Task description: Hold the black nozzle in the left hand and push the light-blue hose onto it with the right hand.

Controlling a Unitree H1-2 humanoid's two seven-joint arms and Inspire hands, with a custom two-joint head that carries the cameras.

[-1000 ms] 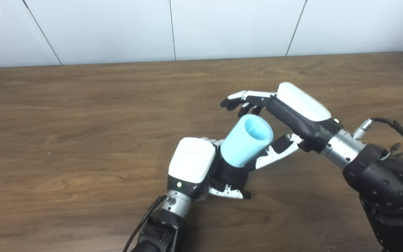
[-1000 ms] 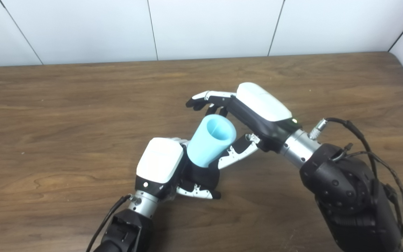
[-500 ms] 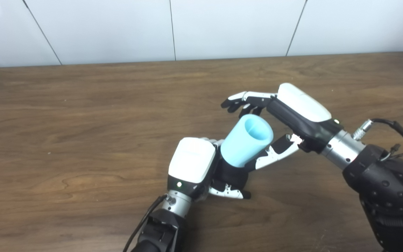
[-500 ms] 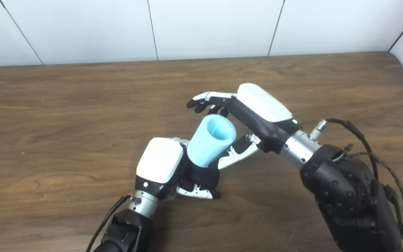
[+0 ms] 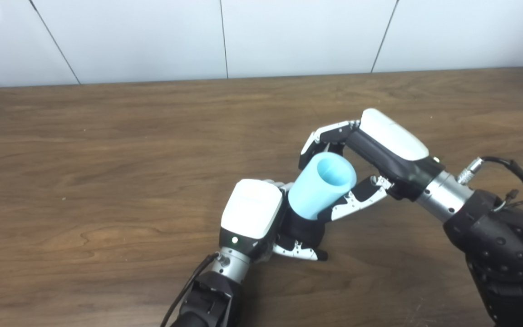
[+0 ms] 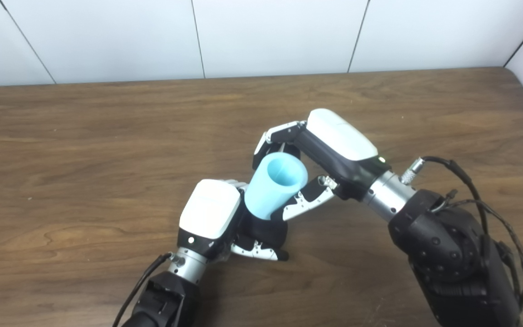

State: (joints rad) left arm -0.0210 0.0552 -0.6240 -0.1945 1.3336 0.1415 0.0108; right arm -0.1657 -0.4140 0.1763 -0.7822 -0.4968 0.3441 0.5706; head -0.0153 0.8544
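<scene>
Right hand (image 5: 361, 154) curled around light-blue hose (image 5: 321, 185), already seated on black nozzle (image 5: 302, 225) clamped in left hand (image 5: 261, 218); final push possibly left.

Even, bright overhead light is filling both views; soft shadows are falling under the hands onto the table (image 5: 107, 150). Mild glare is showing on white shells. Focus slightly soft throughout.

Light-blue hose (image 6: 274, 186) tilted, open mouth up and away; lower end seated on black nozzle (image 6: 261, 230) gripped in left hand (image 6: 225, 222); right hand (image 6: 316, 156) curled around hose's upper end, fingers (image 6: 265, 146) behind, thumb just right of hose.
</scene>
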